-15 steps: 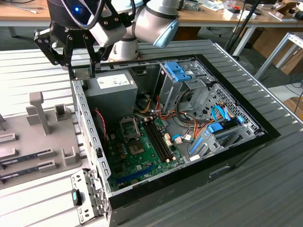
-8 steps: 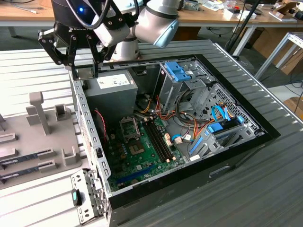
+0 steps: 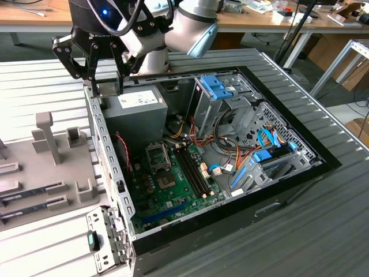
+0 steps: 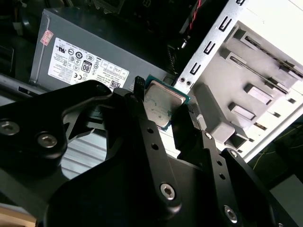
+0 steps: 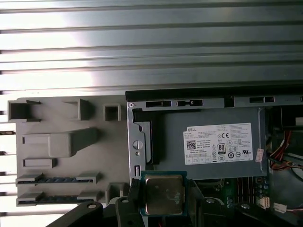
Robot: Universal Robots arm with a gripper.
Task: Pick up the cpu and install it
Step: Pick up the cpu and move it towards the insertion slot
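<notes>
**Fig.** CPU carry, one moment.

**Counts:**
- 1 arm (image 3: 190, 23)
- 1 claw (image 3: 105, 82)
- 1 cpu (image 5: 164, 194)
- 1 open PC case (image 3: 107, 151)
- 1 power supply (image 3: 134, 112), grey box w/ a white label, in the case
- 1 green board (image 3: 173, 193) on the case floor, w/ 1 socket (image 3: 157, 154)
- 1 grey holder tray (image 3: 55, 167), w/ 2 memory sticks (image 5: 57, 180) lying side by side in its slots

Case and tray rest on 1 ribbed metal surface (image 3: 40, 81). The tray sits just beside the case, at the exterior view's left.

**Arm pose:** The arm enters from the top of the exterior view. Its pale wrist joint is bent so that the black claw points down. The claw hangs over the case's corner next to the power supply, toward the exterior view's left.

**Claw state:** The claw is clamped on the cpu. In both wrist views the dark fingers (image 4: 138, 86) press on two opposite edges of the chip. Its pale silvery top faces the cameras, w/ a thin green rim showing round it.

**Cpu position:** The cpu is held in the claw, off the board, by the case rim near the power supply's labelled face. It is well apart from the socket, which lies on the board beyond the supply's other end.
</notes>
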